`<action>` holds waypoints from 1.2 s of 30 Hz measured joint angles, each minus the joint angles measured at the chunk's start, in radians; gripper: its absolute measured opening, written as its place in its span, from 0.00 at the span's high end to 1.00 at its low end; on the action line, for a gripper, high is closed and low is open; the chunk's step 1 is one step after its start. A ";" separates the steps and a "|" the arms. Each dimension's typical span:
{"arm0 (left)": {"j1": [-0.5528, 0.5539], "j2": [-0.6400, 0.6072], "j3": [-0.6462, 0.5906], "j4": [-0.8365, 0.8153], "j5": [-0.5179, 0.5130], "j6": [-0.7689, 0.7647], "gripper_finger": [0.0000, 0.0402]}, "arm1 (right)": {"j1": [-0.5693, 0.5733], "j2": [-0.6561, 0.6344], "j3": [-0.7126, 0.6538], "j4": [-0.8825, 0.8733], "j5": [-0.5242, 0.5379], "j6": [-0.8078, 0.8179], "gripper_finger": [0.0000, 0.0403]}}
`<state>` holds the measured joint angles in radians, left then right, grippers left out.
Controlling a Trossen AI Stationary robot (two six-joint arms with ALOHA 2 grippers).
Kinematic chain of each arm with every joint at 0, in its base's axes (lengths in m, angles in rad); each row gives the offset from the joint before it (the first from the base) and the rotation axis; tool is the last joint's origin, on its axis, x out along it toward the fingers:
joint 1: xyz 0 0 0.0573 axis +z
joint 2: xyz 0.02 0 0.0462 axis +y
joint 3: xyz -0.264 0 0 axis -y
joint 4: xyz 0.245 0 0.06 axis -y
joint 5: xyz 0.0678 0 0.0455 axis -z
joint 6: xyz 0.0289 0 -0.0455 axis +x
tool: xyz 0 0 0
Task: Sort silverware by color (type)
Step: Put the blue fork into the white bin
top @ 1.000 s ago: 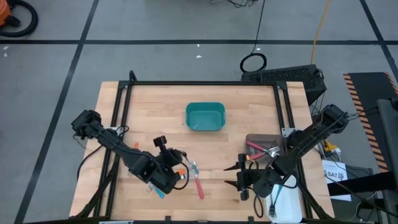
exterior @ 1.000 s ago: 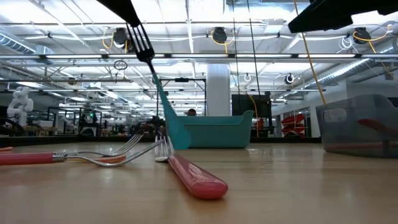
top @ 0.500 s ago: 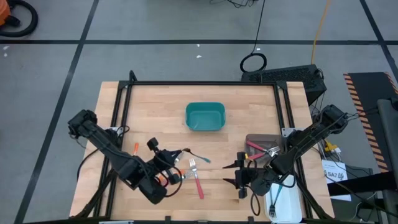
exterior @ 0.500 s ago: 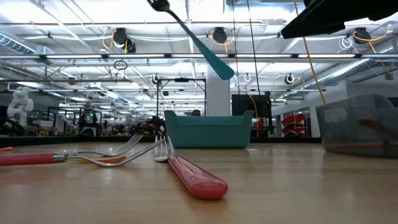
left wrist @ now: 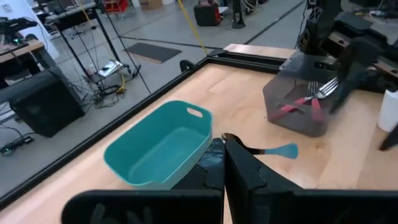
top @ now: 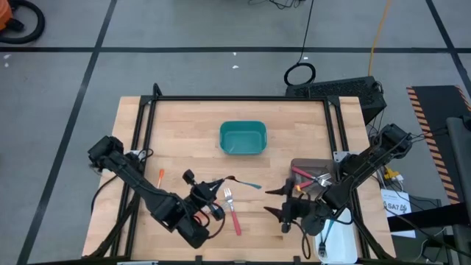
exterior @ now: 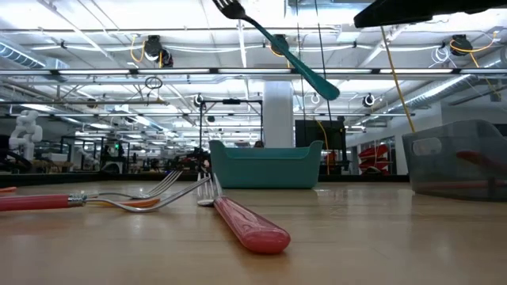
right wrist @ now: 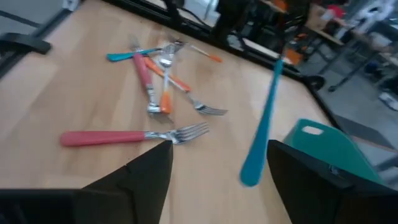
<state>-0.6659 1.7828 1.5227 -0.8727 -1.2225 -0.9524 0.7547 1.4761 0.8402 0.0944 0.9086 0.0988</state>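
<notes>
Teal fork (top: 243, 183) clamped in left jaws (handle jutting outward), right jaws spread, empty.

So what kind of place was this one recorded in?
Most likely a robotics lab or workshop in a large industrial hall. The low view shows exposed ceiling beams with hanging round cord reels, the high view a grey concrete floor with dark taped lines, and the light wooden table is black-framed.

Left fingers (left wrist: 239, 171) clamped, right fingers (right wrist: 149, 171) spread
</notes>
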 joint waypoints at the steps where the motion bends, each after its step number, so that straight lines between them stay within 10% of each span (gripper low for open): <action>1: 0.000 0.010 0.000 0.021 -0.005 0.001 1.00 | 0.000 0.000 0.000 0.000 0.021 0.006 0.36; 15: 0.019 0.044 0.000 0.352 -0.056 0.249 1.00 | -0.036 0.027 0.000 -0.002 0.188 0.053 0.37; 22: 0.020 0.049 0.000 0.461 -0.035 0.369 1.00 | -0.084 0.027 0.000 -0.043 0.113 0.112 0.39; 36: 0.025 0.049 0.000 0.460 0.038 0.376 1.00 | -0.124 0.027 0.000 -0.144 0.000 0.177 0.97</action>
<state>-0.6407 1.8317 1.5223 -0.4123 -1.1844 -0.5761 0.6312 1.5036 0.8402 -0.0494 0.9087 0.2762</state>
